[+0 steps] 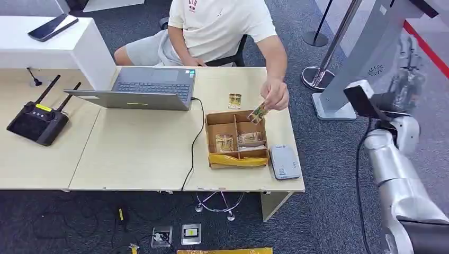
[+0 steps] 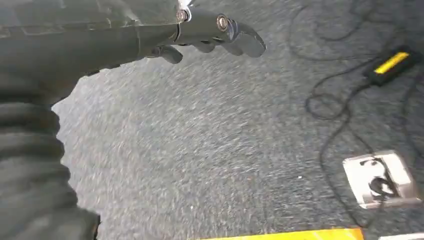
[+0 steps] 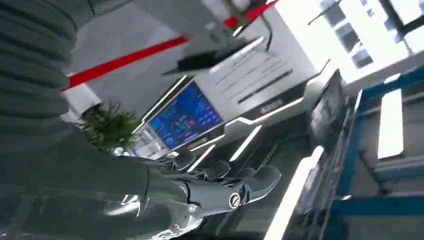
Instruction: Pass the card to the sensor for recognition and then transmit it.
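Observation:
A divided cardboard box (image 1: 212, 138) with cards (image 1: 224, 142) in it stands at the table's right end. A seated person's hand (image 1: 275, 95) holds one card (image 1: 259, 112) over the box's far right corner. Another card (image 1: 234, 100) lies on the table behind the box. The grey sensor (image 1: 285, 162) lies right of the box near the front edge. My right arm (image 1: 397, 174) is raised off to the right of the table, and its hand (image 3: 215, 185) holds nothing, fingers stretched out. My left hand (image 2: 215, 32) hangs over the carpet, fingers apart and holding nothing.
An open laptop (image 1: 143, 87) with a black cable sits mid-table, and a black controller with antennas (image 1: 37, 121) lies at the left. A grey gate post (image 1: 360, 63) and a stanchion (image 1: 317, 74) stand to the right. Floor sockets (image 1: 161, 235) and cables lie under the table edge.

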{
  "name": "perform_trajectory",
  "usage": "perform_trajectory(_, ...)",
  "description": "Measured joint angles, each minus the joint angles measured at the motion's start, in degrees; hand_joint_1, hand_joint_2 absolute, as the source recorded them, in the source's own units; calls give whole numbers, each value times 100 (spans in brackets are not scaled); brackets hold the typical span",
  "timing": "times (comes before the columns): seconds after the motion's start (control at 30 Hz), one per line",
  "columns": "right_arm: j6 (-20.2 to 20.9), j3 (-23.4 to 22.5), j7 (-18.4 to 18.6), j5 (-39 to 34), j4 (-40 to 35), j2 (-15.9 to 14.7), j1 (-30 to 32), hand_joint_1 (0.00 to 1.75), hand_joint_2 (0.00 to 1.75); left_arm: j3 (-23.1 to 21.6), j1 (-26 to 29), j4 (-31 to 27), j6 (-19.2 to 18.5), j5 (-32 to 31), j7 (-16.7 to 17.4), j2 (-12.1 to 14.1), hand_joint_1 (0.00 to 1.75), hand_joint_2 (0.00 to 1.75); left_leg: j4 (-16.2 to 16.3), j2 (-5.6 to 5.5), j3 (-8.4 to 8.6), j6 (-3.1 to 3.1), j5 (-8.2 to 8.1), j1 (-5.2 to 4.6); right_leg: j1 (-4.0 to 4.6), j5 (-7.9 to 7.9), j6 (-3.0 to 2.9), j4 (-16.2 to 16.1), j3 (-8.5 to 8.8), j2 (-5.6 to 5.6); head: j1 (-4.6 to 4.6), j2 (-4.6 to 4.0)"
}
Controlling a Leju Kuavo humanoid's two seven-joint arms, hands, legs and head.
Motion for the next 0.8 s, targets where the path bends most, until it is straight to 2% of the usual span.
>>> perform_trajectory(0.1, 0, -1298, -150, -437, 140, -363, 332, 0, 175, 59, 138, 0, 72, 299, -98, -4, 0, 0, -1, -4, -3, 6, -5, 0, 1, -5, 5, -2, 7, -8, 0, 0)
perform_trajectory(0.17, 0, -1991, 26, -719, 381, -549, 577, 0, 175, 92, 209, 0, 76, 465, -118, -13, 0, 0, -1, 3, -3, 3, -10, 0, 1, -5, 5, -4, -1, 0, -7, 0)
perform_trajectory(0.2, 0, -2366, 238, -869, 550, -646, 748, 0, 175, 118, 225, 0, 72, 565, -116, -13, 0, 0, -1, 12, 2, 7, -16, 2, 3, -5, 5, -5, -1, 14, -5, 0)
perform_trajectory(0.3, 0, -3422, 1202, -1329, 1097, -889, 1321, 0, 175, 133, 226, 2, 52, 784, -116, -18, 0, 0, -3, 12, -1, 11, -24, 2, 3, -11, 10, -5, 2, 17, 0, 0)
perform_trajectory(0.37, 0, -3938, 1681, -1403, 1342, -922, 1752, 0, 175, 142, 225, 15, 46, 867, -116, -15, 0, 0, -5, 25, 0, 5, -31, 5, 5, -11, 9, -4, 1, 24, -9, 0)
perform_trajectory(0.47, 0, -4609, 1806, -1504, 1691, -922, 2238, 0, 175, 168, 216, 37, 39, 920, -116, -17, 0, 0, -9, 43, 3, -1, -35, 7, 7, -13, 6, -2, -3, 45, -11, 0)
perform_trajectory(0.5, 0, -4786, 1885, -1464, 1777, -922, 2334, 0, 175, 170, 209, 44, 41, 931, -116, -17, 0, 0, -9, 50, 6, -1, -35, 8, 8, -14, 5, -1, -3, 52, -9, 0)
perform_trajectory(0.57, 0, -5085, 2273, -1153, 1871, -920, 2500, 0, 175, 170, 195, 48, 55, 970, -118, -17, 0, 0, -10, 52, 15, -1, -35, 10, 10, -15, 4, -1, -1, 55, -9, 0)
perform_trajectory(0.7, 41, -5762, 3337, 152, 2170, -769, 2978, 0, 175, 171, 190, 59, 59, 1051, -111, -26, 0, 0, -11, 32, 19, -1, -35, 19, 20, -29, 5, -1, 23, 31, -7, 0)
perform_trajectory(0.77, 270, -5950, 3906, 504, 2373, -625, 3126, 0, 175, 170, 183, 72, 46, 1058, -79, -20, 0, 0, -12, 34, 21, -2, -35, 19, 20, -29, 5, 1, 24, 32, -9, 0)
perform_trajectory(0.8, 537, -5992, 4146, 692, 2453, -561, 3198, 0, 175, 170, 179, 76, 37, 1040, -72, -15, 0, 0, -13, 37, 21, -2, -35, 19, 19, -29, 5, 2, 25, 35, -7, 0)
